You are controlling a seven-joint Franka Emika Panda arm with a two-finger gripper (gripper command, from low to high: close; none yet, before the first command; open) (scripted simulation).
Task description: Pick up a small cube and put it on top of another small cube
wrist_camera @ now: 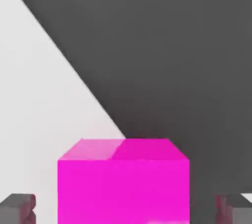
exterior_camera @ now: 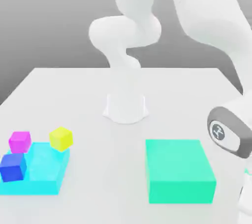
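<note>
The claw [wrist_camera: 126,208] is seen from the hand view with its two grey fingertips [wrist_camera: 17,207] low in the frame, one at each lower corner. The hot-pink small cube [wrist_camera: 123,181] sits squarely between them, filling the lower middle of the picture. Narrow gaps show on either side of the cube, so whether the fingers press on it or merely flank it cannot be told. Behind the cube, the white table [wrist_camera: 34,95] takes the left of that frame and a dark backdrop the right.

In the exterior view, the white robot arm [exterior_camera: 147,26] bends over the table toward the lower right edge of the frame. A large teal block [exterior_camera: 179,171] lies at lower right. At lower left, a flat cyan block [exterior_camera: 42,171] carries a blue cube [exterior_camera: 13,166], with a purplish magenta cube [exterior_camera: 19,141] and a yellow cube [exterior_camera: 61,138] at its far edge.

The risk, as a judgement: if the fingers close off-centre or too lightly, the cube could twist or slip out when lifted. On placement, a small misalignment could let it slide off the other cube.
</note>
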